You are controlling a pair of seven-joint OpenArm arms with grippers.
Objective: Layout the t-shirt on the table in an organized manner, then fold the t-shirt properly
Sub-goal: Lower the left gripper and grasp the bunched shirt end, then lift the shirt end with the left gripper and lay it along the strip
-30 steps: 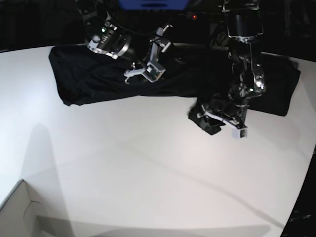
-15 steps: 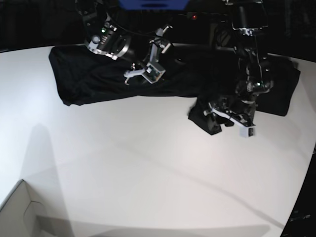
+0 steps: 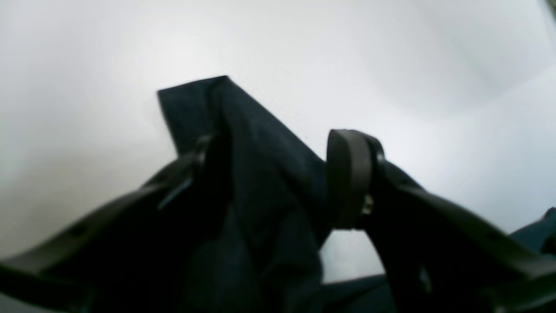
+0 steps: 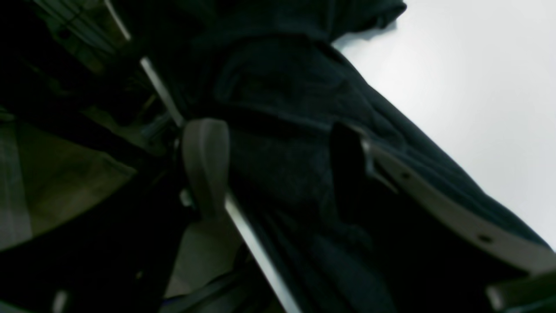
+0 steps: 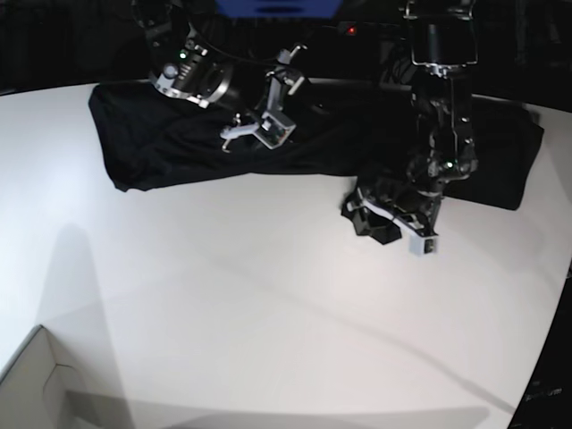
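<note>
Since half second ago, left tool (image 5: 393, 222) is shifting back inward along counter (image 5: 268, 313), shirt flap staying in place. T-shirt (image 5: 179, 134) is lying as long band across far counter edge, long axis running side to side. Left tool is straddling front flap, fabric filling gap; firm clamp: cannot tell. Right tool (image 5: 255, 130) is hovering unclenched over band's middle. Flap lies nearer left arm.

White bench, black t-shirt along its far side

The bench (image 5: 268, 304) is broad, smooth and white with a curved edge. The t-shirt (image 5: 170, 134) lies wrinkled across the far side, one bunched corner reaching out onto the bare white at the right. A pale box corner (image 5: 36, 384) sits at the near left edge.
</note>
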